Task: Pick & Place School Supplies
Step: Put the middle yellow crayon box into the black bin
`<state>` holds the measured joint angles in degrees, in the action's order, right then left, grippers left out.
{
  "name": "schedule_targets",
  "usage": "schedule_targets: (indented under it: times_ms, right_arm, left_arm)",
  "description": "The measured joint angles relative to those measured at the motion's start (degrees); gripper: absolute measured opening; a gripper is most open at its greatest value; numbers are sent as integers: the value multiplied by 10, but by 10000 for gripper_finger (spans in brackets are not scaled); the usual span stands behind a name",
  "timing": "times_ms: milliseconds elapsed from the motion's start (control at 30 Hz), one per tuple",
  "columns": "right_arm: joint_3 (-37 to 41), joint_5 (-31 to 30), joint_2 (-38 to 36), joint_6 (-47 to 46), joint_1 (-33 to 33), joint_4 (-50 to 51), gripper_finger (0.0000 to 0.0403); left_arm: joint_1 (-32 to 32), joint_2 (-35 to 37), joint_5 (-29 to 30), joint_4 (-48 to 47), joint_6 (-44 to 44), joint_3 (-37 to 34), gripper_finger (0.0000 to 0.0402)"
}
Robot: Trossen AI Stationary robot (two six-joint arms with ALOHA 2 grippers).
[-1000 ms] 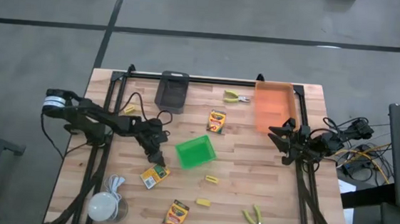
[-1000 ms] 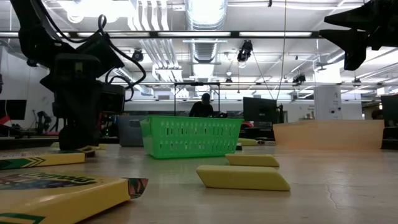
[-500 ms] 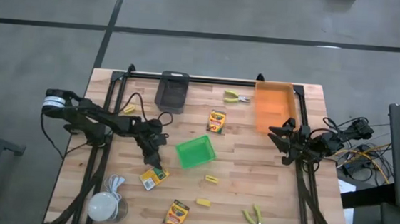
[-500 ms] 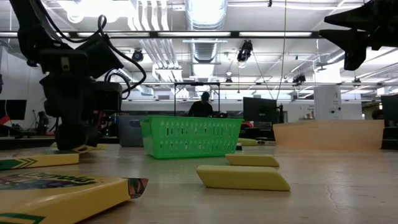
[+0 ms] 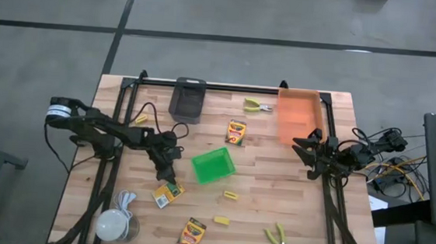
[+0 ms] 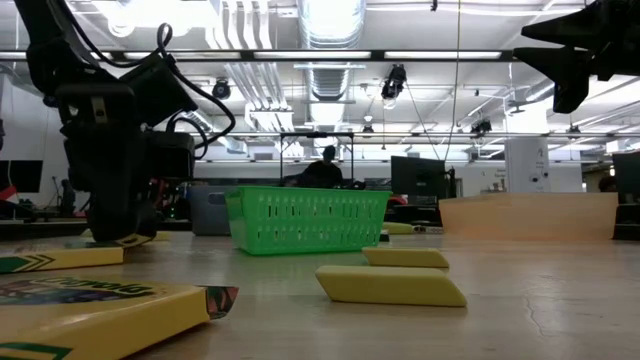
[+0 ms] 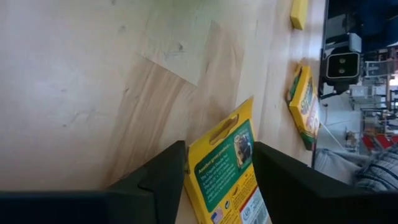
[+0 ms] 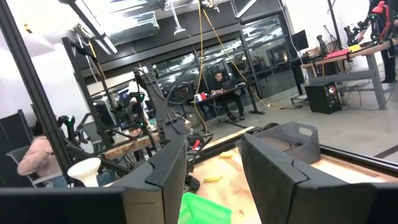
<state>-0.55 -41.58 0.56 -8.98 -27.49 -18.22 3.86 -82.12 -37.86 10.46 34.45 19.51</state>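
Observation:
My left gripper [image 5: 169, 179] is down on a yellow-and-green crayon box [image 5: 167, 194] left of the green bin [image 5: 213, 165]. In the left wrist view the crayon box [image 7: 227, 168] fills the gap between my left gripper's [image 7: 219, 186] fingers. My right gripper [image 5: 309, 149] hangs raised at the table's right side, and my right gripper [image 8: 214, 180] is open with nothing between its fingers. Two more crayon boxes [image 5: 236, 131] [image 5: 191, 235], small yellow blocks [image 5: 231, 195] [image 5: 221, 220] and pliers [image 5: 257, 105] [image 5: 279, 240] lie flat on the table. My left gripper is closing its two fingers about the two long edges of the crayon box but does not grip it yet. The fingers slant down from the table's far left and lie along the box. The hang-tab end [image 7: 229, 124] points away from the wrist. The box [image 6: 60, 256] rests on the table.
A grey bin [image 5: 187, 98] stands at the far edge and an orange bin [image 5: 298, 117] at the far right. A white round object [image 5: 112, 224] sits at the near left corner. Another yellow block [image 5: 142, 119] lies by the left arm. Black frame rails run along both sides.
My left gripper has stayed over the crayon box and rolled a little. The box has slid slightly on the table, toward its near left. My right arm has kept still.

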Motion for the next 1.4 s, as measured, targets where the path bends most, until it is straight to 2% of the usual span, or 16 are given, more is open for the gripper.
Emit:
schedule_targets:
  times_ms: [467,600,1133,1400]
  right_arm:
    - [0,0,0,0,0,0,148]
    - [0,0,0,0,0,0,148]
    - [0,0,0,0,0,0,148]
    - [0,0,0,0,0,0,148]
  left_arm:
    - [0,-53,4,16,-1,0,172]
    - [0,-53,3,18,-3,0,148]
    - [0,-53,3,20,-5,1,9]
    - [0,-54,4,20,-4,1,4]
